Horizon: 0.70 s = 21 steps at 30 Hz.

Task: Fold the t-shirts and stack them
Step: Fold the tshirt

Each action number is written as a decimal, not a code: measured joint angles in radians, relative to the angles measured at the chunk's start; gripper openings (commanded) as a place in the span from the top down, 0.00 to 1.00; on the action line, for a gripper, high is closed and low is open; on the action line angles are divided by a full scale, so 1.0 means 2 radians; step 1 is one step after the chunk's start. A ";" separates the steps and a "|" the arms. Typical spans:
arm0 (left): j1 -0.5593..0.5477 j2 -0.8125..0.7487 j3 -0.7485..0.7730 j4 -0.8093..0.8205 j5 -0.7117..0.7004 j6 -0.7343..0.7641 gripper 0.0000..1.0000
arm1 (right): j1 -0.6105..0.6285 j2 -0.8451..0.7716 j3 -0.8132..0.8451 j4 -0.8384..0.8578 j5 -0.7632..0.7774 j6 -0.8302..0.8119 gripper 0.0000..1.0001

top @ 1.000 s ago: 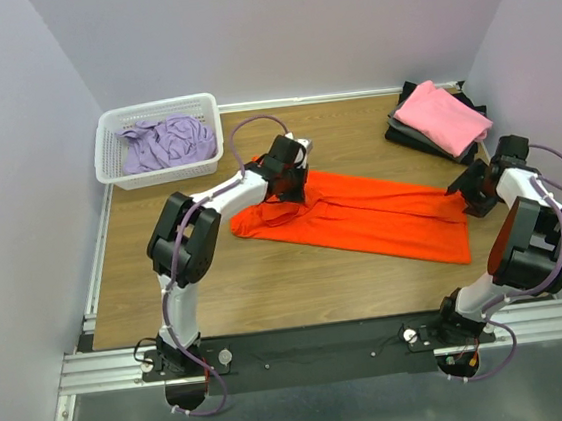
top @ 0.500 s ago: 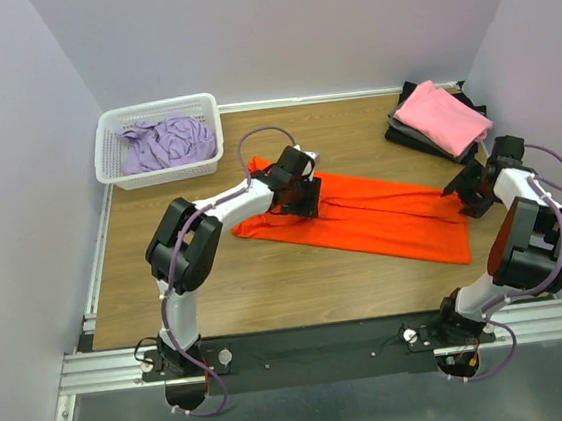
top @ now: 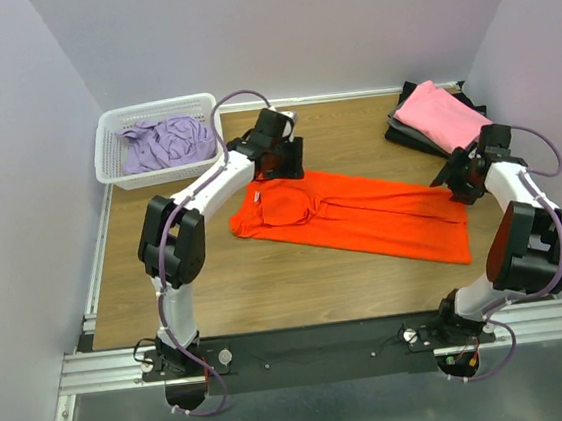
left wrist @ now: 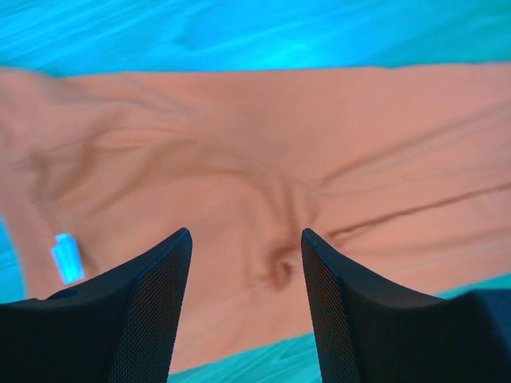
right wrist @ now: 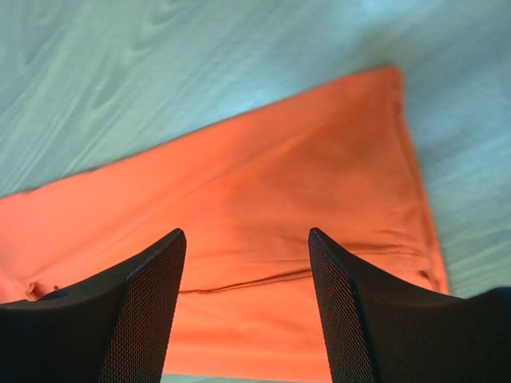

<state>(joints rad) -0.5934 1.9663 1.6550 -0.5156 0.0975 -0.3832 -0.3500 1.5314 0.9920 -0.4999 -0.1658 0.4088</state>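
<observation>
Nearest my bases lies a bare strip of the brown wood-grain surface (top: pixel 198 280). Just beyond it the bright orange cloth t-shirt (top: pixel 383 220) stretches slantwise across the middle as a long flat band. Its sides seem to be turned in already, so I judge the lengthwise folding done and the end-to-end fold not yet made.

My left claw (left wrist: pixel 244 233) hovers over the band's left end, at its far edge. Its fingers stand well apart with nothing between them. A small pucker (left wrist: pixel 279 267) sits in the cloth right under the gap, and a pale label (left wrist: pixel 65 257) shows off to one side.

My right claw (right wrist: pixel 245 231) hangs above the opposite end, also spread wide and empty, with the shirt's square corner in sight below. One claw at each end suits a long strip: either end can be lifted and carried over to the other without dragging the middle.

Farther back on the left, the white plastic lattice basket (top: pixel 116 173) holds a crumpled lavender t-shirt (top: pixel 165 142) that has not been folded. At the far right, a pink t-shirt (top: pixel 442 118) lies folded on top of dark folded shirts (top: pixel 402 129). That is the stack, just behind the orange shirt's right end, and I take it the orange one belongs there next.
</observation>
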 measured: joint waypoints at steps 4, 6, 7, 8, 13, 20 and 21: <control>0.040 0.011 -0.012 -0.006 0.000 -0.004 0.35 | 0.018 0.001 0.009 0.001 -0.008 -0.009 0.30; 0.053 0.021 -0.015 -0.008 0.000 -0.005 0.35 | 0.028 0.004 0.012 0.001 -0.010 -0.011 0.30; 0.056 0.025 -0.015 -0.009 0.000 -0.005 0.35 | 0.032 0.007 0.015 0.000 -0.011 -0.012 0.30; 0.057 0.029 -0.016 -0.009 0.000 -0.005 0.35 | 0.037 0.011 0.019 0.000 -0.012 -0.013 0.30; 0.058 0.040 -0.022 -0.006 0.009 -0.011 0.35 | 0.052 0.039 0.036 0.005 -0.020 -0.012 0.30; 0.063 0.079 -0.024 0.020 0.033 -0.022 0.35 | 0.052 0.101 0.042 0.014 -0.037 -0.006 0.31; 0.064 0.087 -0.024 0.023 0.036 -0.025 0.35 | 0.052 0.109 0.042 0.014 -0.042 -0.004 0.31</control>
<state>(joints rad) -0.4656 2.1395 1.6066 -0.4686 0.1699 -0.4335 -0.2451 1.7496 1.0760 -0.4709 -0.2489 0.4011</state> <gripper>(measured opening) 0.651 0.695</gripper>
